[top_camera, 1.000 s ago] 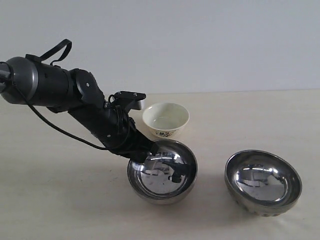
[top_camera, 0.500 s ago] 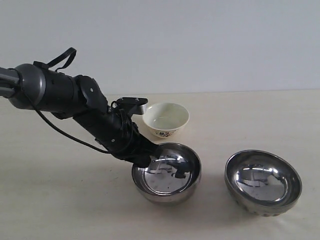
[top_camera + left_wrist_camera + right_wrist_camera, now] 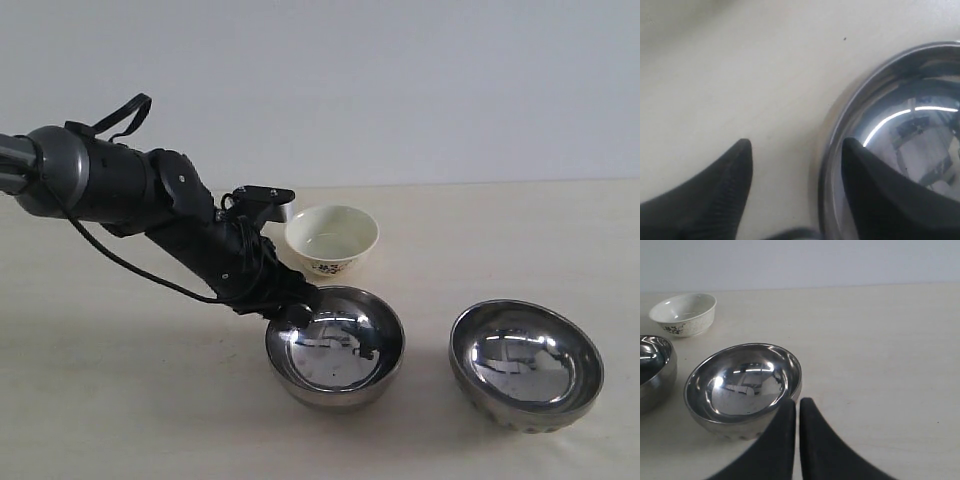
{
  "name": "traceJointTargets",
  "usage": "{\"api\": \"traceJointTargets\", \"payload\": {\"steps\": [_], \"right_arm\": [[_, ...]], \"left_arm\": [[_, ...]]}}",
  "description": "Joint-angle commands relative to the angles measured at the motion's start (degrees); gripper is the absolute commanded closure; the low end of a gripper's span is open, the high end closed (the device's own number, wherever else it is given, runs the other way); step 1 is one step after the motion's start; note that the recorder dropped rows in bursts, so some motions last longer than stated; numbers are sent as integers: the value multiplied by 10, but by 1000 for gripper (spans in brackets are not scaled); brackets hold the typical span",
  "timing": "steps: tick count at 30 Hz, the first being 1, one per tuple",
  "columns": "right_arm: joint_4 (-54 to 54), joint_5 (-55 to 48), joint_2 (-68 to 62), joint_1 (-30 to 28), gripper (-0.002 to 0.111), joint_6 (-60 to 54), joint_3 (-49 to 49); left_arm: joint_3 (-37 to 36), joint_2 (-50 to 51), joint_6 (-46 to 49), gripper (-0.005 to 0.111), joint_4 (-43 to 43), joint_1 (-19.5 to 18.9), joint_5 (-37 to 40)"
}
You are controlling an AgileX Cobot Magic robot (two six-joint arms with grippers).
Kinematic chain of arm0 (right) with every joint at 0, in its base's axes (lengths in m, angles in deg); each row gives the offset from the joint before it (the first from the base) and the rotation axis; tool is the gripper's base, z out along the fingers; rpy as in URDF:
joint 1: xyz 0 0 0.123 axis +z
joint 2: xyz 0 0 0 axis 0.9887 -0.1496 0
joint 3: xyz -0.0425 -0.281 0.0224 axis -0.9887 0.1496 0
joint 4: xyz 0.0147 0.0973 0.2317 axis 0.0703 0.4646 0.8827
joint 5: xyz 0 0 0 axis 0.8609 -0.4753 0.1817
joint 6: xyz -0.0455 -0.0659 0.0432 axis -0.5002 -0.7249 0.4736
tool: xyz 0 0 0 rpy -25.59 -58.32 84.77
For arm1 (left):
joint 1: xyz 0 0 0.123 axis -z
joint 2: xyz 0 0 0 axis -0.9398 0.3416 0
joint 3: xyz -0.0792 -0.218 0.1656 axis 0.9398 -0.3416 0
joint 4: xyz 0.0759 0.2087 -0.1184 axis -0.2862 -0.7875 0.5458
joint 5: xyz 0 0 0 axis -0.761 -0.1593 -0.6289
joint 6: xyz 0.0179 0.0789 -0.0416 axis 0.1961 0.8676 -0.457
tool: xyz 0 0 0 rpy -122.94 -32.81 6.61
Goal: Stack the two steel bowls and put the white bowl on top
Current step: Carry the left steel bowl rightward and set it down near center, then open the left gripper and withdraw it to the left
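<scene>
One steel bowl (image 3: 338,352) sits in the middle of the table; its rim (image 3: 826,150) fills one side of the left wrist view. My left gripper (image 3: 296,313) (image 3: 795,146) is open and straddles that rim, one finger inside the bowl and the other outside over the table. The second steel bowl (image 3: 527,366) (image 3: 742,382) stands apart to the right. My right gripper (image 3: 798,402) is shut and empty, close beside this bowl; it does not show in the exterior view. The white bowl (image 3: 332,238) (image 3: 684,313) stands upright behind the middle steel bowl.
The pale tabletop (image 3: 120,400) stretches to the left and front. A plain grey wall (image 3: 400,90) closes the back. The left arm's black body and cable (image 3: 110,185) reach in from the left edge.
The left gripper has shifted right and down at the rim, and the middle steel bowl has slid slightly to the right with it. The other two bowls have not moved.
</scene>
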Motion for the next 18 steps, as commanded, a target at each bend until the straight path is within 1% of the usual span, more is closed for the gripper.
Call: {"api": "traceJointTargets", "payload": {"steps": [1,5,7,9,12,13,16,18], "right_arm": [[-1,3,3,-2,108,-1,0],[-1,3,3,-2,108,-1,0],[-1,3,3,-2,108,-1,0],[-1,3,3,-2,108,-1,0],[-1,3,3,-2,108,-1,0],[-1,2,3,-2,108,-1,0],[-1,2,3,-2,108,-1,0],[-1,2,3,-2,108,-1,0]], "left_arm": [[2,-42,21,55,-2,1,-12],[2,-79,28,56,-2,1,-20],[2,-98,28,60,-2,1,-25],[2,-113,32,74,-2,1,-29],[2,-130,44,100,-3,1,-36],[2,-135,48,102,-4,1,-38],[-3,-150,48,103,-4,1,-52],[-20,-169,48,103,-2,1,-76]]}}
